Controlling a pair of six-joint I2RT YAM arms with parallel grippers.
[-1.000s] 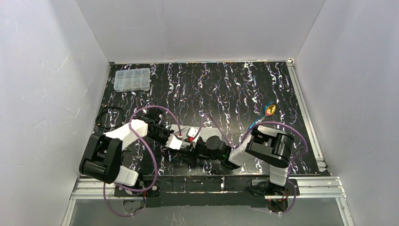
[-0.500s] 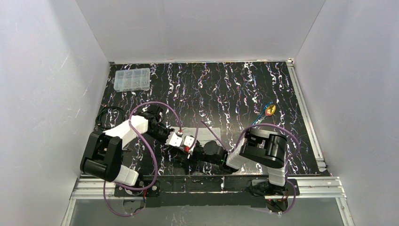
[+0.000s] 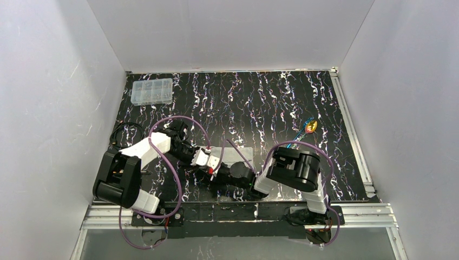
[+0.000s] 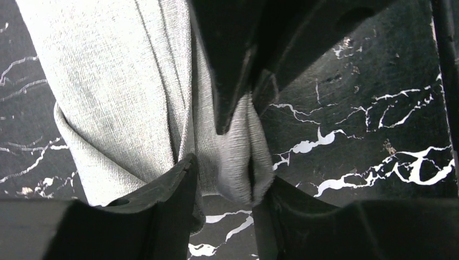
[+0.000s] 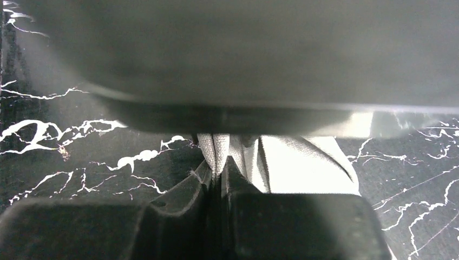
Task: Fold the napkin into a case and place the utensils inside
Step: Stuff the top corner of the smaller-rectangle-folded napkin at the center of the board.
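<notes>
Pinching the napkin [image 4: 108, 81], I clamp a bunched fold in my right gripper, with my left gripper [image 4: 224, 176] open around it.

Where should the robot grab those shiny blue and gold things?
Best by a slim stem of the utensils, not the round gold end. They lie flat and slanted on the table, so come straight down, fingers across the stem. The right gripper holds the napkin now.
</notes>
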